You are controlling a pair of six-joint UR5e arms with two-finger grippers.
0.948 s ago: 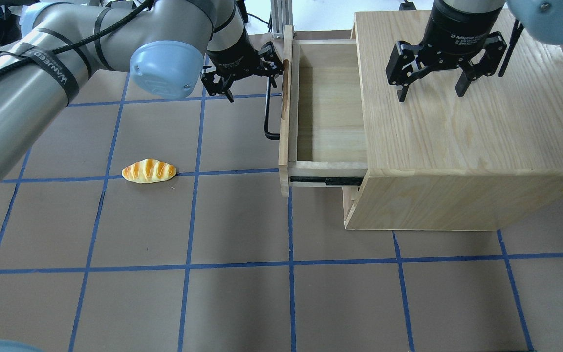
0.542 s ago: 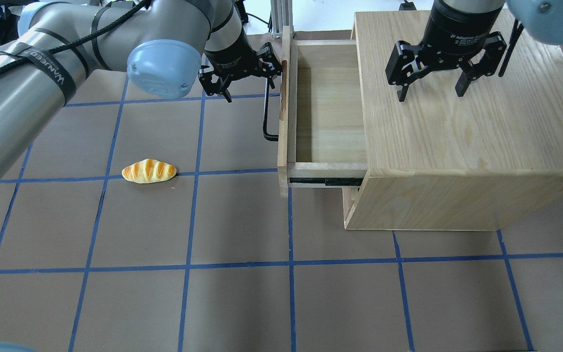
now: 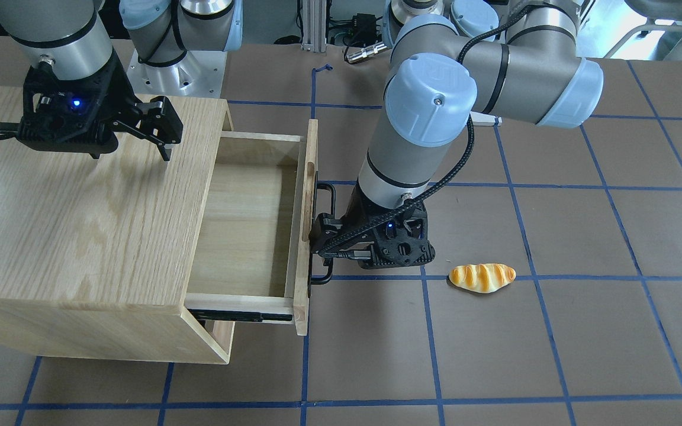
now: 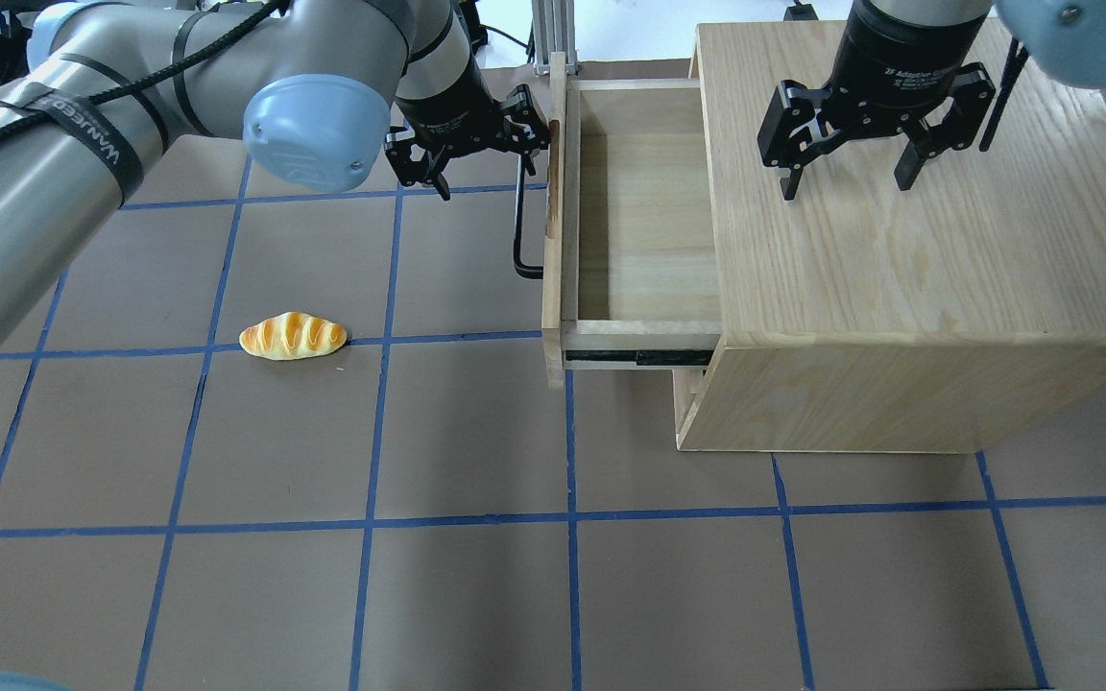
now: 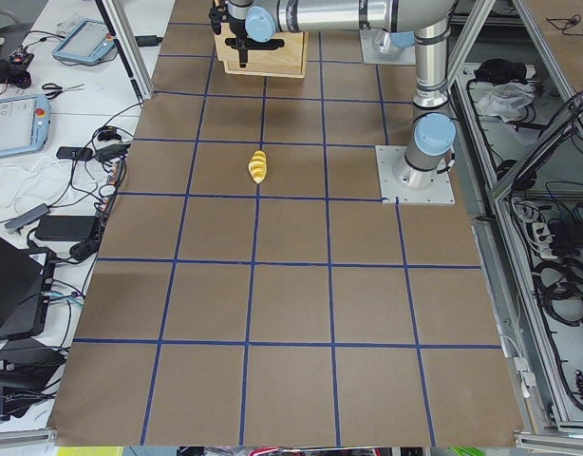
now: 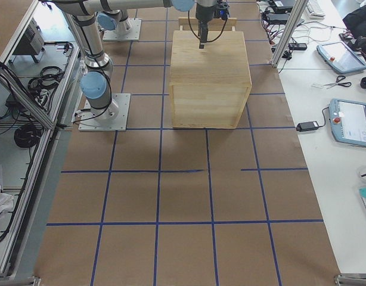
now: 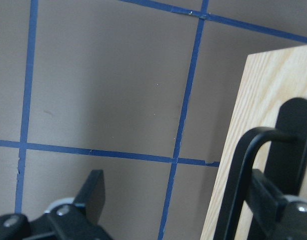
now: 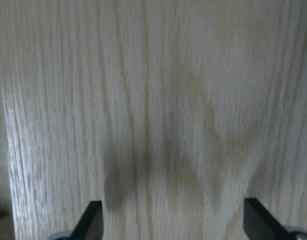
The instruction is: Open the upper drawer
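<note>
- upper drawer: stands well out of the cabinet, toward my left side. Its wooden floor is in plain view from overhead, and the black slide rail is exposed along the side nearest my base.
- handle: long black bar on the front panel, on the face turned away from the cabinet.
- left gripper: at the end of the handle farther from my base, level with the front panel. Jaws are spread wide, not clamped on anything.
- left wrist cam: one finger sits in the gap between the bar and the front panel (a hook, not a pinch). Whether it presses on the bar, I can't tell. The other finger is well apart from the bar, out over the table.
- right gripper: pointing down over the cabinet top, near the edge above the drawer opening. Jaws are wide apart, holding nothing.
- right wrist cam: only oak grain between the two fingertips. Contact with the top can't be judged from any view.
- cabinet: on the table on my right side, with the drawer opening facing my left.
- bread roll: lying flat on the table, on my left, with one end on a blue tape line. It is well apart from the drawer and from both grippers.
</note>
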